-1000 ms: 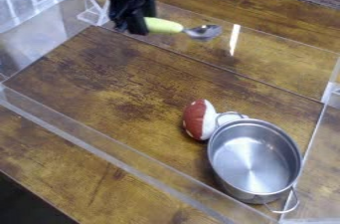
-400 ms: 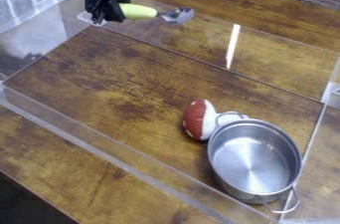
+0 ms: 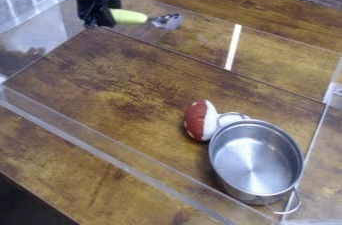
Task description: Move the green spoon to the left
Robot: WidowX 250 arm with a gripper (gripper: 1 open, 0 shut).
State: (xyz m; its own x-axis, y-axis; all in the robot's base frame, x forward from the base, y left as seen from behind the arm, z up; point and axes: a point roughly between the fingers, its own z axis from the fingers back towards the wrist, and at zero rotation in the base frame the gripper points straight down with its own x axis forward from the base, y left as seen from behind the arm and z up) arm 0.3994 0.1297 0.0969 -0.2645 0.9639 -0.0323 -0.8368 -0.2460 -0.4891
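Green spoon (image 3: 140, 17) now sits in the upper left of the frame, its yellow-green handle caught in the dark fingers (image 3: 99, 13), which are clamped shut on it, the silver bowl pointing right. A second ago it hung nearer the top centre; since then arm and spoon have slid steadily leftward together and a touch lower, along the far edge of the wooden counter (image 3: 120, 89). The red-and-white object (image 3: 201, 119) and the steel pot (image 3: 254, 161) at lower right have not stirred. The leftward carry therefore looks still under way; what remains after it, by this reading, is setting the spoon down and letting go. Whether it already touches the counter cannot be told.
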